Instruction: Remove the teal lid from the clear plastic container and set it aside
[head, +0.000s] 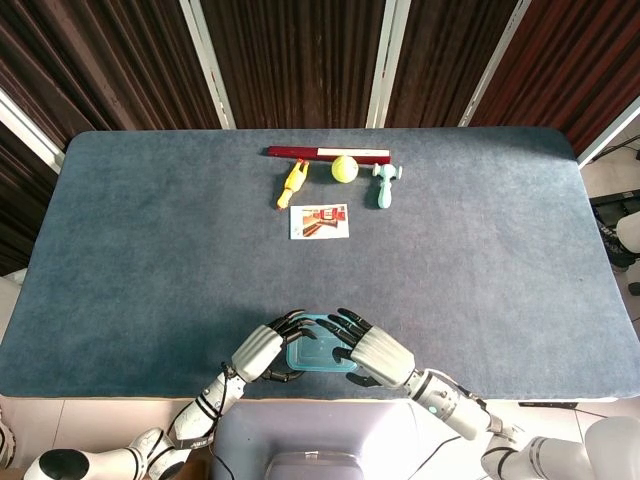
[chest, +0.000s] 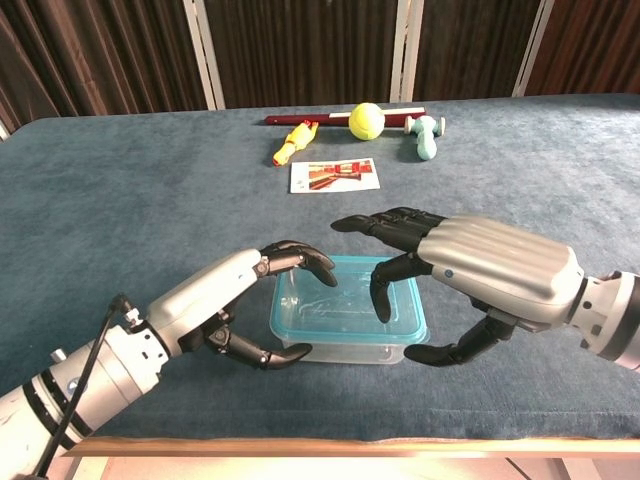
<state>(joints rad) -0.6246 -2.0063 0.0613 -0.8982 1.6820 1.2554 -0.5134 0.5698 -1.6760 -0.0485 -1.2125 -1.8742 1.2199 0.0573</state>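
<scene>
The clear plastic container (chest: 340, 345) stands near the table's front edge, with the teal lid (chest: 345, 300) (head: 318, 353) on top. My left hand (chest: 235, 300) (head: 260, 350) holds the container's left end, fingers curled over the lid's rim and thumb against the front wall. My right hand (chest: 480, 268) (head: 372, 352) arches over the lid's right side. Its fingers are spread, with the fingertips (chest: 380, 308) at the lid's surface and the thumb low by the right front corner. I cannot tell whether it grips anything. The hands hide much of the container in the head view.
At the far middle of the blue table (head: 150, 250) lie a red and white stick (head: 328, 153), a yellow ball (head: 344, 168), a yellow toy (head: 291, 184), a teal toy (head: 385, 184) and a printed card (head: 319, 221). The table's front edge runs just below the container.
</scene>
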